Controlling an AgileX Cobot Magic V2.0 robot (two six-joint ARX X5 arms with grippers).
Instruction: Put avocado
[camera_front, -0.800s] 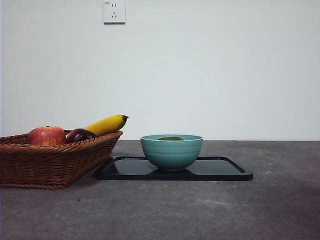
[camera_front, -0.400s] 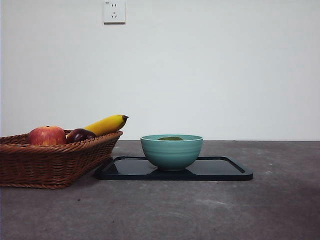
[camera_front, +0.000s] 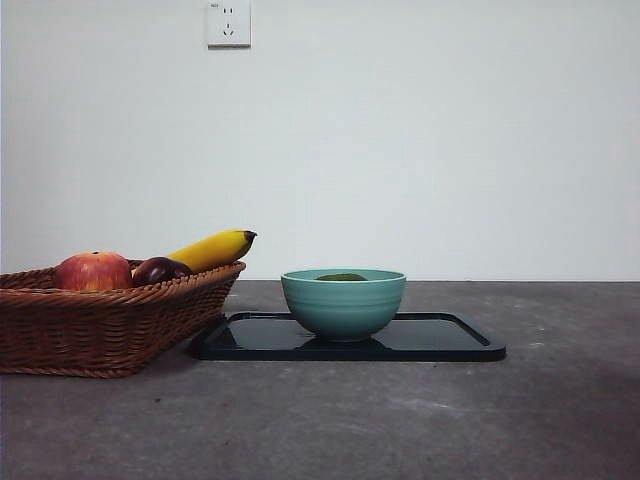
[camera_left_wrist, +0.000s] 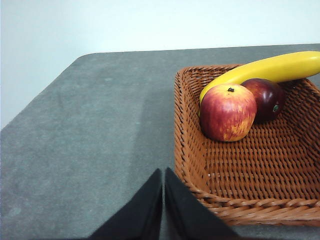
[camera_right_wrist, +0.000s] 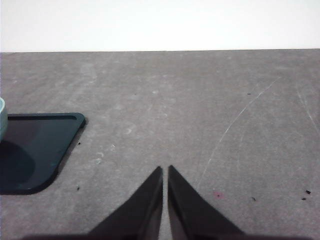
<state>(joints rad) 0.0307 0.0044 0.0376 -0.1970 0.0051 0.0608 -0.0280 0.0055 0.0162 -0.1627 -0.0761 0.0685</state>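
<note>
The avocado (camera_front: 342, 277) lies inside the teal bowl (camera_front: 343, 303); only its dark green top shows over the rim in the front view. The bowl stands on a black tray (camera_front: 440, 340). Neither arm shows in the front view. My left gripper (camera_left_wrist: 163, 172) is shut and empty, held above the table just beside the near corner of the wicker basket (camera_left_wrist: 195, 170). My right gripper (camera_right_wrist: 164, 170) is shut and empty above bare table, to the side of the tray's corner (camera_right_wrist: 35, 150).
The wicker basket (camera_front: 100, 325) stands left of the tray and holds a red apple (camera_front: 93, 271), a dark purple-brown fruit (camera_front: 160, 270) and a banana (camera_front: 213, 249). They also show in the left wrist view: apple (camera_left_wrist: 227, 112), dark fruit (camera_left_wrist: 266, 97), banana (camera_left_wrist: 265, 71).
</note>
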